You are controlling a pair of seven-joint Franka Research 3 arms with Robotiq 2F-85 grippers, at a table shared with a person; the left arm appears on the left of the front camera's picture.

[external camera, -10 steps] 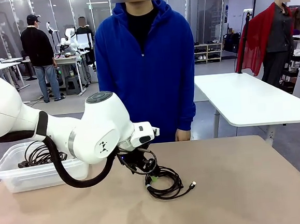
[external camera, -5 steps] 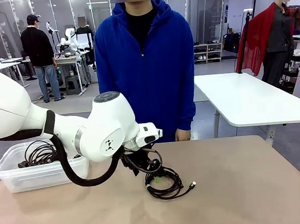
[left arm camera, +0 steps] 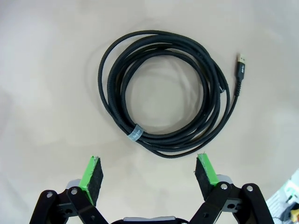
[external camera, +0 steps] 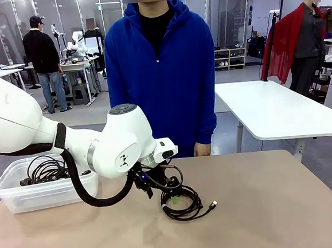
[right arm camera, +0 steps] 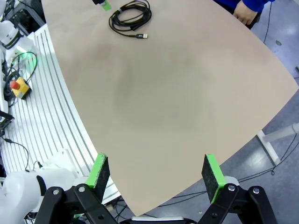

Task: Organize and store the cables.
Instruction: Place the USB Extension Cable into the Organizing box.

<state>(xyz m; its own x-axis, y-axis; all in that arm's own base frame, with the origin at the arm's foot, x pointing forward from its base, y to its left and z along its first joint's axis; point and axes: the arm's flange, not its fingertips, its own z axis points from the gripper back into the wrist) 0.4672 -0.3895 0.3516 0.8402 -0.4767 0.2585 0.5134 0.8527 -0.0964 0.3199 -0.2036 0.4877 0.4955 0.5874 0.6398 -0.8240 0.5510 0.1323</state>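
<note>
A bare tan table (external camera: 264,208) fills the near ground of an open lab, with a white table (external camera: 274,112) at 2 o'clock and a person in a blue hoodie (external camera: 161,72) standing at 12 across the far edge. A clear bin (external camera: 22,195) at 9 o'clock holds cables (external camera: 43,170), and one coiled cable (left arm camera: 163,93) lies flat at table centre, plug end at its 2 o'clock. The left gripper (left arm camera: 148,173) hangs just over that coil, jaws wide and empty; the right gripper (right arm camera: 156,173), also spread and empty, hovers well away off the table's edge.
</note>
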